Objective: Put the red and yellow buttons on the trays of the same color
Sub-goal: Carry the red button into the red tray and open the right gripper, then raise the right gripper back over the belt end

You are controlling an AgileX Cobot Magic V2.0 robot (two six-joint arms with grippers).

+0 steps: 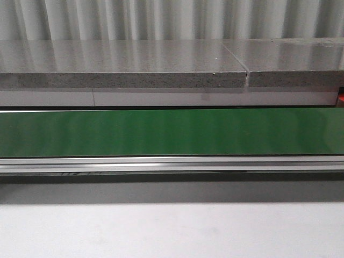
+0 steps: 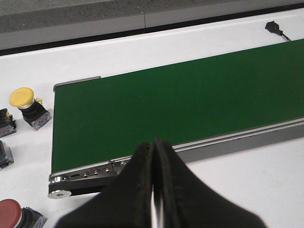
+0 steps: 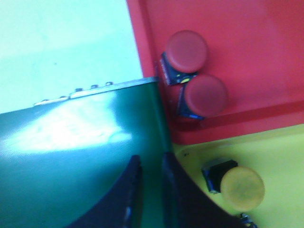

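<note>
In the right wrist view two red buttons (image 3: 188,50) (image 3: 205,95) lie on the red tray (image 3: 266,28). A yellow button (image 3: 242,187) lies on the yellow tray (image 3: 280,152). My right gripper (image 3: 151,159) hangs over the end of the green belt (image 3: 71,156) beside the trays, slightly open and empty. In the left wrist view a yellow button (image 2: 22,97) and a red button (image 2: 9,213) stand on the white table to one side of the belt's end. My left gripper (image 2: 154,142) is shut and empty over the belt's near rail. Neither gripper shows in the front view.
The green conveyor belt (image 1: 172,131) runs across the front view with a grey stone ledge (image 1: 123,64) behind it. Two more black switch bodies (image 2: 5,122) (image 2: 4,154) sit at the picture's edge in the left wrist view. A black plug (image 2: 273,27) lies beyond the belt.
</note>
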